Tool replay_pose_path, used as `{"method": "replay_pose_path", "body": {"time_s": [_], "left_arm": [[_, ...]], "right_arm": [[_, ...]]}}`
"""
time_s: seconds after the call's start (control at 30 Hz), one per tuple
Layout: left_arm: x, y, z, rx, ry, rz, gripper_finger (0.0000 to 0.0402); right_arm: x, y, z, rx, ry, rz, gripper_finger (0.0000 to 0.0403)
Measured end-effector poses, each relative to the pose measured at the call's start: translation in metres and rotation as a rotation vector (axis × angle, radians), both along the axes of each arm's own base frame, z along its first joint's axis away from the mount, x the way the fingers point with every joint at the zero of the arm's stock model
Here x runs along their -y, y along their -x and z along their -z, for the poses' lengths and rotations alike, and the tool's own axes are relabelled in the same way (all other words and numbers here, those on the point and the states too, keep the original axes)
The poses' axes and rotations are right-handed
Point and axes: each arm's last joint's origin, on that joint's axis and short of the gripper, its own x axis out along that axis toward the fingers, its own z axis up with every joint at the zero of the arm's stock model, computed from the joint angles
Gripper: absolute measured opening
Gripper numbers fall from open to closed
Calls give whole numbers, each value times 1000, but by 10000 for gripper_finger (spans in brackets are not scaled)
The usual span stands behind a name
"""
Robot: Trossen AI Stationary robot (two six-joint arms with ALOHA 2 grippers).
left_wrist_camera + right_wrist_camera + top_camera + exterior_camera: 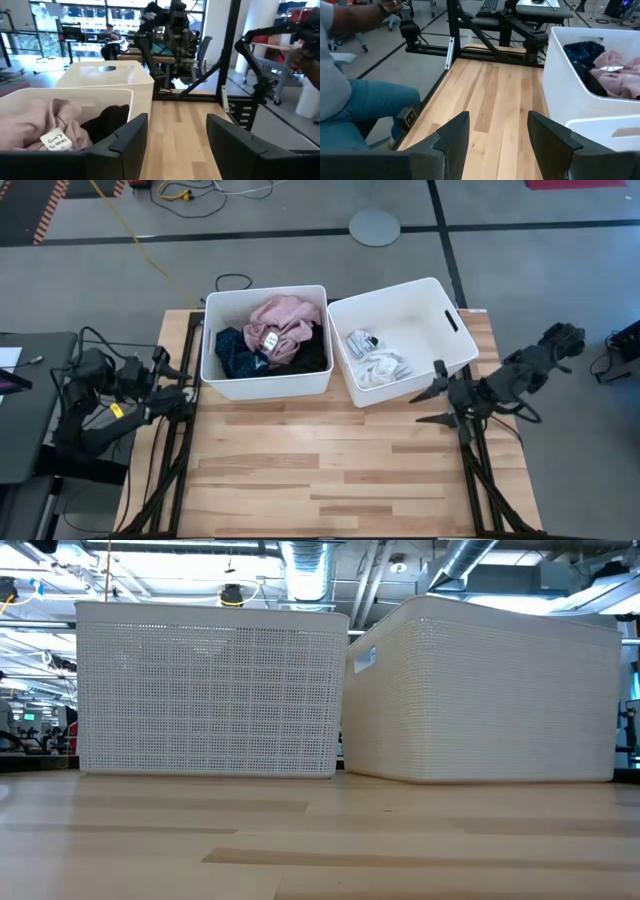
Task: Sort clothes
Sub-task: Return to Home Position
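Observation:
Two white bins stand side by side at the table's far edge. The left bin (pixel 212 370) holds a pink garment (pixel 285 320) with a white tag, a dark navy patterned one (pixel 232 350) and a black one (pixel 310 356). In the right bin (pixel 440 295) lie small white and grey socks (pixel 376 360). My left gripper (pixel 183 390) hovers open at the table's left edge, beside the left bin. My right gripper (pixel 428 402) hovers open at the right edge, just in front of the right bin. Both wrist views show nothing between the fingers (pixel 131 137) (pixel 454 135).
Bare wooden tabletop (pixel 330 470) stretches in front of the bins. Black frame rails (pixel 170 460) run along both table sides. In the right wrist view a seated person (pixel 365 100) shows beyond the table's edge. The low view shows only the two bins' walls (pixel 210 690).

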Motion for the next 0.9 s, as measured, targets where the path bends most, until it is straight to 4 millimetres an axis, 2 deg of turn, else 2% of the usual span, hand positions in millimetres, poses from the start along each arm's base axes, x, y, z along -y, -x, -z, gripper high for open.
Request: {"method": "replay_pose_path", "body": {"time_s": [0.13, 0.27, 0.63, 0.8, 0.9], "left_arm": [[3, -2, 0, -1, -32, -29, 196], [4, -5, 0, -1, -48, -80, 196], [4, -10, -5, 40, -63, -360, 196], [4, -13, -7, 32, -142, -435, 196], [5, -15, -7, 26, -163, -422, 196]], "right_arm": [[1, 4, 27, 31, -26, -9, 214], [3, 11, 40, 62, -64, -21, 214], [3, 15, 40, 126, 42, 59, 214], [2, 16, 45, 95, 105, 95, 214], [3, 20, 48, 79, 128, 121, 214]]}}
